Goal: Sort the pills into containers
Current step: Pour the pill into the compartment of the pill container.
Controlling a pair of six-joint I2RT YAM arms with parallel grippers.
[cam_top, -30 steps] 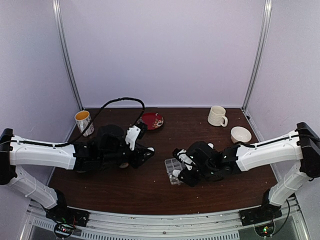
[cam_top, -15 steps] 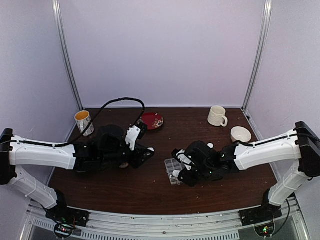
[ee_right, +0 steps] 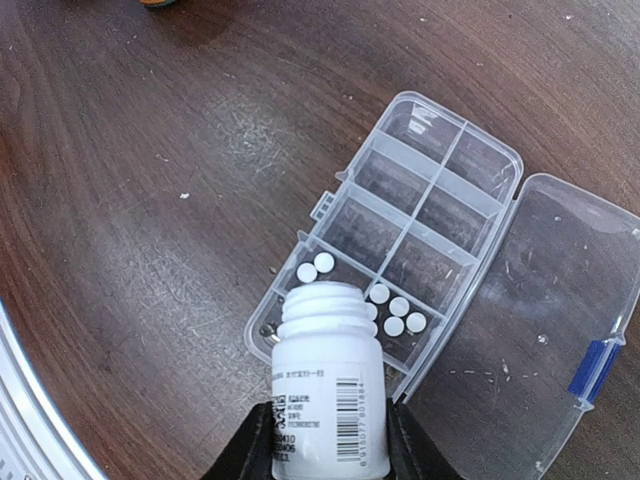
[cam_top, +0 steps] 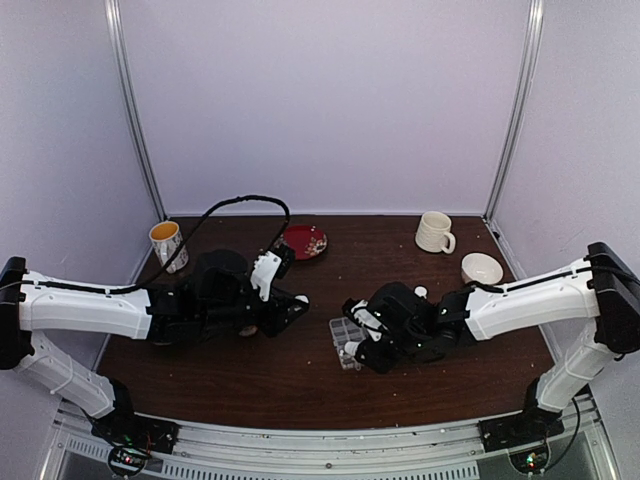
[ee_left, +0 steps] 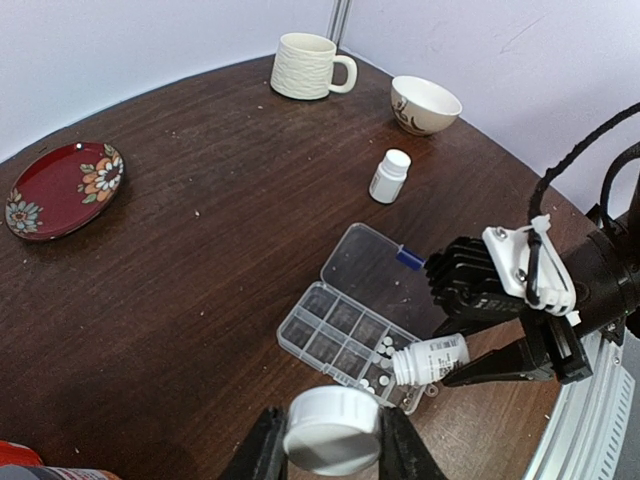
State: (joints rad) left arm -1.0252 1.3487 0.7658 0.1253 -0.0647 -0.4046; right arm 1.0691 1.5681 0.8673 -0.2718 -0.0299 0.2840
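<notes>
The clear organizer box (ee_right: 432,188) lies open on the table, its lid (ee_right: 530,320) flat beside it. Several pills (ee_right: 397,310) lie in its two nearest end cells; the other cells look empty. My right gripper (ee_right: 328,445) is shut on an uncapped white bottle (ee_right: 328,395), tipped with its mouth over those cells. The left wrist view shows the box (ee_left: 330,325), the pills (ee_left: 380,350) and the bottle (ee_left: 432,358). My left gripper (ee_left: 330,440) is shut on the bottle's white cap (ee_left: 333,428), held above the table left of the box (cam_top: 343,330).
A second small white capped bottle (ee_left: 388,176) stands beyond the box. A red flowered plate (ee_left: 60,190), a cream mug (ee_left: 305,65) and a white bowl (ee_left: 425,103) sit at the back. A yellow cup (cam_top: 168,243) is at the far left.
My right arm has edged slightly left, with the bottle over the box. The left arm has not moved.
</notes>
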